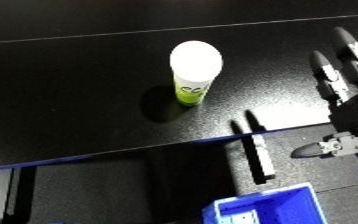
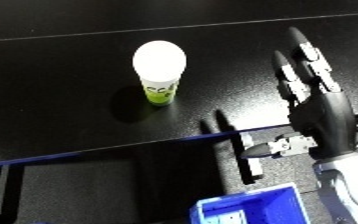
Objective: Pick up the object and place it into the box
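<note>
We are looking steeply down from the head through both eyes at the black table. Both views are sharing nearly everything, the right eye's sitting slightly rightward.

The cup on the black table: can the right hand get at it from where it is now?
Probably yes. The right hand is open, fingers straight, to the right of the upright cup, and only bare black table lies between them.
</note>
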